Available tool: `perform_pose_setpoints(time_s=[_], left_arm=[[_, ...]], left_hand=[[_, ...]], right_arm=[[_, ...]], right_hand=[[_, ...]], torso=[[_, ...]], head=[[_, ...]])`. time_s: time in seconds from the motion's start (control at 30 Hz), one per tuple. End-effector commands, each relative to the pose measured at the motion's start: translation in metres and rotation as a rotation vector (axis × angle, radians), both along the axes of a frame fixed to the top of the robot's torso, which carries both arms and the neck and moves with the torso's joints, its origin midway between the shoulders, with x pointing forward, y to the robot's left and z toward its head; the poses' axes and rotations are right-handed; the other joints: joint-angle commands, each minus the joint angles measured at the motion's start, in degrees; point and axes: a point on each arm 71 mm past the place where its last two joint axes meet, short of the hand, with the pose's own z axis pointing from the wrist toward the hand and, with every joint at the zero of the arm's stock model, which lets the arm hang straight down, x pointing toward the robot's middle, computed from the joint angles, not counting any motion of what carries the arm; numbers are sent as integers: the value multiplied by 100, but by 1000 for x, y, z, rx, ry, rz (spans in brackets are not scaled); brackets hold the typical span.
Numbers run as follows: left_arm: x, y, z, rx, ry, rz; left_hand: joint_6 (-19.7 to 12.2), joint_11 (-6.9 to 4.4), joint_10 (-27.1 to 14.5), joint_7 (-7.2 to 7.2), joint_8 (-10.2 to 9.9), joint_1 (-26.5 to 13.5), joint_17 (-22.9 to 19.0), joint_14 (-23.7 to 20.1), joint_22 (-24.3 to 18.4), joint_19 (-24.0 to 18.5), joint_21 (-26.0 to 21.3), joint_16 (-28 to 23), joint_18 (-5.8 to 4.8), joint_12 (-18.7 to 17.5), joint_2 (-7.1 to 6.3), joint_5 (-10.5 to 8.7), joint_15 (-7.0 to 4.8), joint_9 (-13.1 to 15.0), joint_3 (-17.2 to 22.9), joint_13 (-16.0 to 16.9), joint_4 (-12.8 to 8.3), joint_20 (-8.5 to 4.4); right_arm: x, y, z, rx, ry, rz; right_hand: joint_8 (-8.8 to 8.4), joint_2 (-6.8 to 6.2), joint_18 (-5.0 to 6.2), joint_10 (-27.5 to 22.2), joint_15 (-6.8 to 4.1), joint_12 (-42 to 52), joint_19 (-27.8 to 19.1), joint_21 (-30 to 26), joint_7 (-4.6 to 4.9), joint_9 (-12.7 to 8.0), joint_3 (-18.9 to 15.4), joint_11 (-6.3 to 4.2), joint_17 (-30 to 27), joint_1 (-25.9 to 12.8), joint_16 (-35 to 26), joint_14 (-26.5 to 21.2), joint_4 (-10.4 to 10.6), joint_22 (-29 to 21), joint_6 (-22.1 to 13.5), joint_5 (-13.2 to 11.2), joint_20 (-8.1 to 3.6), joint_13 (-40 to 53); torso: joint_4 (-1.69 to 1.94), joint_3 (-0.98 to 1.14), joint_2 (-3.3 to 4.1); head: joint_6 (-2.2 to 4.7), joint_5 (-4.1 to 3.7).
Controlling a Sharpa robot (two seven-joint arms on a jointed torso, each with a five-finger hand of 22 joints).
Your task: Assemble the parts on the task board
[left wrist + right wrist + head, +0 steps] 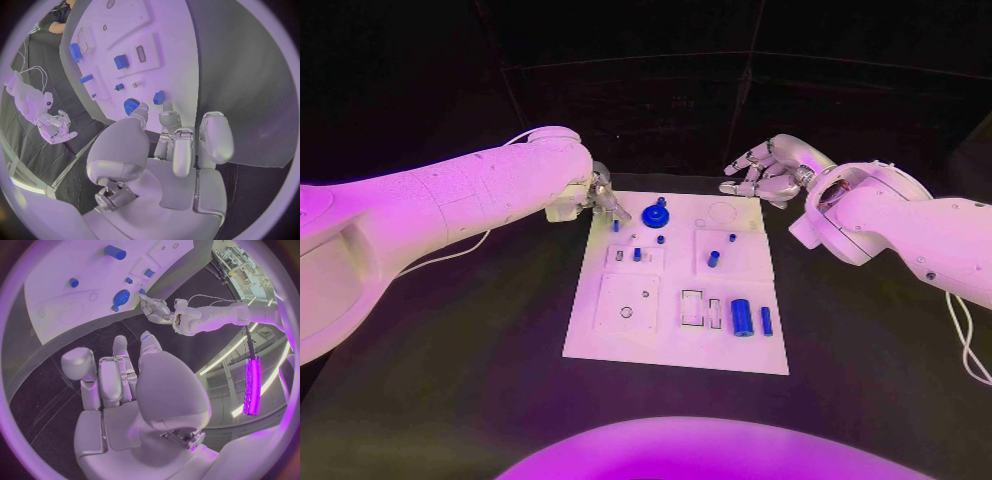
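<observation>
The white task board (625,340) lies in the middle of the black table. My left hand (596,198) hovers at its far left corner. Its thumb and a fingertip (167,116) stand on either side of a small blue part (159,97); whether they touch it I cannot tell. Beside it a round blue part (655,215) sits on the board. Two blue cylinders (741,317) lie near the board's near right side, and several small blue pieces (713,259) stand mid-board. My right hand (764,170) hangs off the far right corner, fingers loosely bent and holding nothing.
Black table surface (473,380) surrounds the board on all sides. A thin white cable (444,255) runs under my left arm. Another cable (966,340) hangs by my right arm.
</observation>
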Motion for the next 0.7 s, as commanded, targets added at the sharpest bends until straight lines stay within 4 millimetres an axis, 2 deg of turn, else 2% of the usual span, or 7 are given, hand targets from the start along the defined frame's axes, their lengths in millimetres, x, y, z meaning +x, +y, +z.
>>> perform_pose_setpoints(time_s=[0.03,0.57,0.7], left_arm=[[-1,-1,0,13,19,-19],[-3,-2,-2,26,39,-23],[-2,-2,-2,27,37,-20]], left_hand=[[46,-10,32,1,-40,69,1509,596,6,37,34,18,54,36,1,2,38,-11,-38,4,7,18],[89,-18,39,-6,-59,170,1509,596,20,45,42,18,52,40,76,6,32,-69,-81,-4,-9,13],[113,-21,46,-9,-77,267,1509,596,18,43,37,18,53,45,177,10,29,-115,-85,-8,-32,10]], right_arm=[[0,1,1,2,-3,10],[0,1,1,3,-4,10],[0,1,1,3,-4,9]], right_hand=[[19,71,63,15,-39,17,42,-32,0,-1,-30,3,9,-5,-32,155,-16,6,-33,20,-1,-5],[21,78,63,12,-40,20,43,-33,0,0,-35,1,7,7,-36,155,-18,6,-31,45,-2,-8],[21,78,63,12,-40,20,43,-33,0,0,-35,1,7,7,-36,155,-18,6,-31,45,-2,-8]], torso=[[1,1,-1],[-3,2,0],[-2,3,0]], head=[[3,-4],[7,11],[0,7]])
